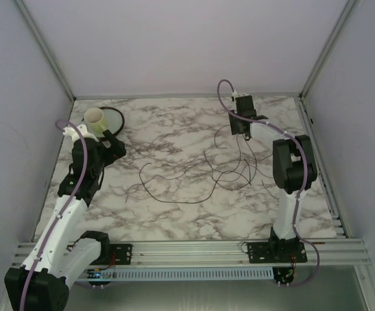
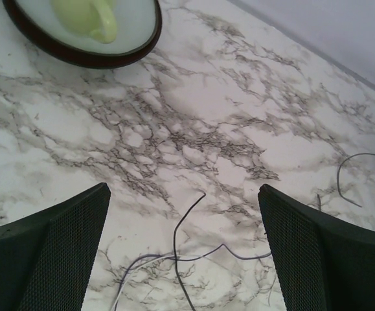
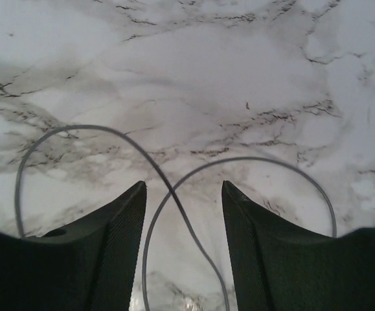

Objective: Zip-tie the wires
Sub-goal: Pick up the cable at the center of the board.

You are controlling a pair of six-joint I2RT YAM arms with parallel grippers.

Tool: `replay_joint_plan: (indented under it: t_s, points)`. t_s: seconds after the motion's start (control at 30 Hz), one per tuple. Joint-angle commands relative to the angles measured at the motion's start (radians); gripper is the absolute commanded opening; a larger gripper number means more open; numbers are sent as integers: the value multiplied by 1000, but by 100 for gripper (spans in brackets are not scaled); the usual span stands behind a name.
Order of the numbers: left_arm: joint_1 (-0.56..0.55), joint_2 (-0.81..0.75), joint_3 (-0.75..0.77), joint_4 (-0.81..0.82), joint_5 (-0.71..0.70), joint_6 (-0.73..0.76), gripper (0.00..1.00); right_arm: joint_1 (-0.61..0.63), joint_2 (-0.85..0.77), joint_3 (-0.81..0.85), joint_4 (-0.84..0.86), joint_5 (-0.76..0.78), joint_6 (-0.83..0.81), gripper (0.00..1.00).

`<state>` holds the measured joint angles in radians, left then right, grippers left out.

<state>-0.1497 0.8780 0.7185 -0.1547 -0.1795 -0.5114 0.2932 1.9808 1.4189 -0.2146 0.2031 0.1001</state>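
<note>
the left pincer (image 2: 184,191) stands wide open, gripping nothing, high over the marble tabletop (image 1: 174,129). below it and between its fingers (image 2: 57,253) lie the near ends of the wires (image 1: 181,201): one dark strand curls up into the gap and a paler one crosses it. the other wires spread in loose loops to this pincer's right, across the middle of the tabletop toward the right pincer (image 3: 184,184). ahead and to the left of the left pincer sits a pale cup (image 2: 90,16) on a dark-rimmed plate (image 2: 109,59), well apart from the wires. the right pincer hangs over the far right of the tabletop, its jaws partly apart. two thin strands loop out ahead of it, cross, and run back through the gap between its fingers; whether they touch a finger i cannot tell. more curls lie below it and to its left.
</note>
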Motion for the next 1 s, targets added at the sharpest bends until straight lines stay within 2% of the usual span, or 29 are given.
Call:
replay_joint_plan:
  t_s: [0.0, 0.1, 0.17, 0.2, 0.43, 0.6, 0.9, 0.97]
  points:
    - [-2, -4, 46, 62, 64, 40, 98, -20, 62, 75, 45, -37, -19, 46]
    - [-2, 26, 72, 95, 120, 48, 97, -22, 81, 94, 43, -46, -30, 23]
    - [-2, 53, 85, 138, 178, 57, 98, -21, 68, 95, 38, -42, -35, 2]
    - [-2, 69, 93, 165, 211, 61, 98, -20, 50, 89, 35, -32, -37, 0]
    - [-78, 239, 148, 424, 383, 94, 100, 37, -248, -93, 25, 67, -19, 0]
    - [-214, 403, 177, 698, 418, 126, 100, 48, -495, -245, 19, -19, -10, 0]
    - [-398, 772, 365, 1112, 619, 226, 100, 48, -654, -315, -47, -150, -57, 0]
    - [-426, 857, 416, 1161, 647, 243, 100, 49, -676, -311, -54, -167, -56, 0]
